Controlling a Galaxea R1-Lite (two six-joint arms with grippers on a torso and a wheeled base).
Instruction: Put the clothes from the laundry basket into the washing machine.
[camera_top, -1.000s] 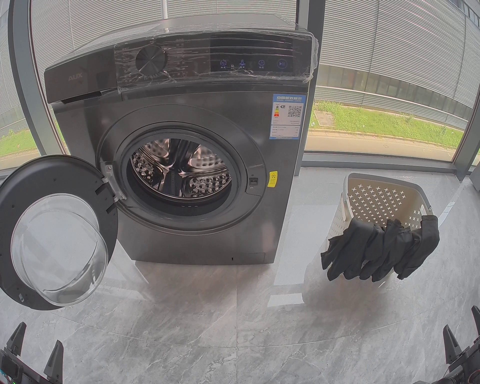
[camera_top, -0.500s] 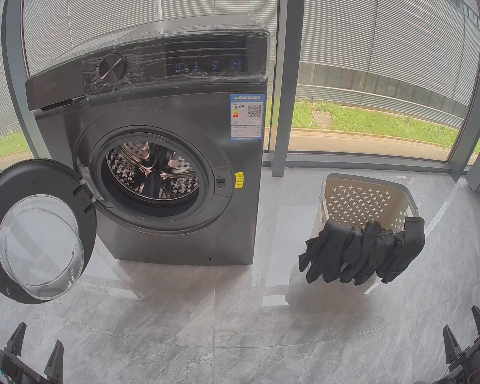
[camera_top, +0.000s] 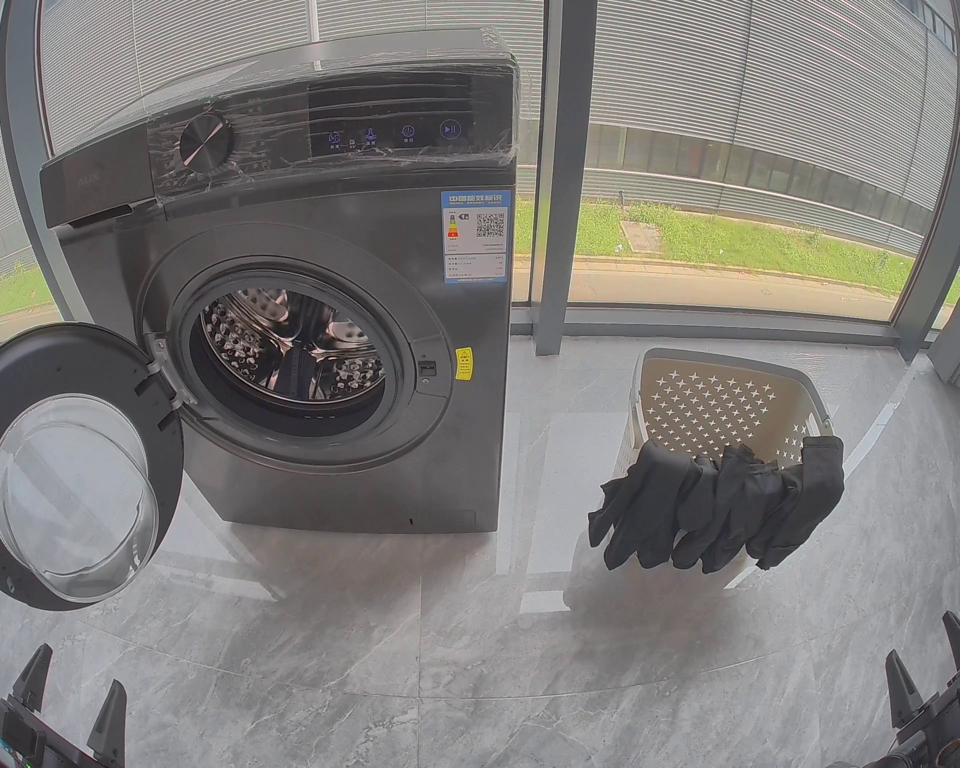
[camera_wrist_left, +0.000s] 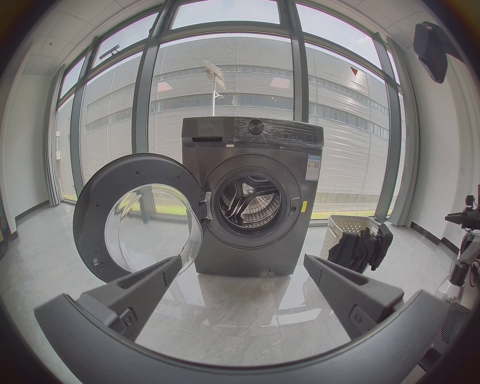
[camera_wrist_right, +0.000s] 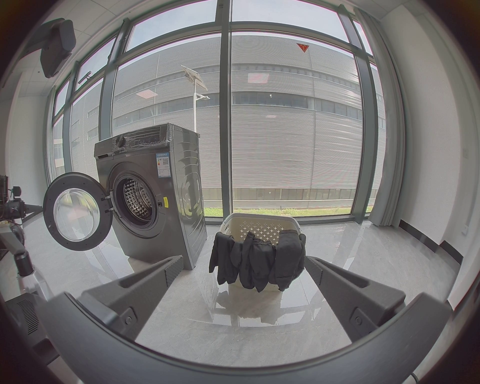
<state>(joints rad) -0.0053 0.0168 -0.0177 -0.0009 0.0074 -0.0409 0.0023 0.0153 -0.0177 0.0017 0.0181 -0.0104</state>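
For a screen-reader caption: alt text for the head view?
Dark clothes hang over the rim of a white laundry basket, right of a grey washing machine with its door open. The left gripper and right gripper sit low, open, empty.

Left gripper and right gripper both gape wide, apparently held low.

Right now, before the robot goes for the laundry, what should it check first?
1. Washing machine door open: ok, swung wide.
2. Drum has room: ok, looks empty.
3. Clothes easy to grab: ok, draped over the laundry basket near rim.
4. Left gripper open, empty: ok.
5. Right gripper open, empty: ok.
6. Grippers close to the clothes: not ok, bare floor lies between.
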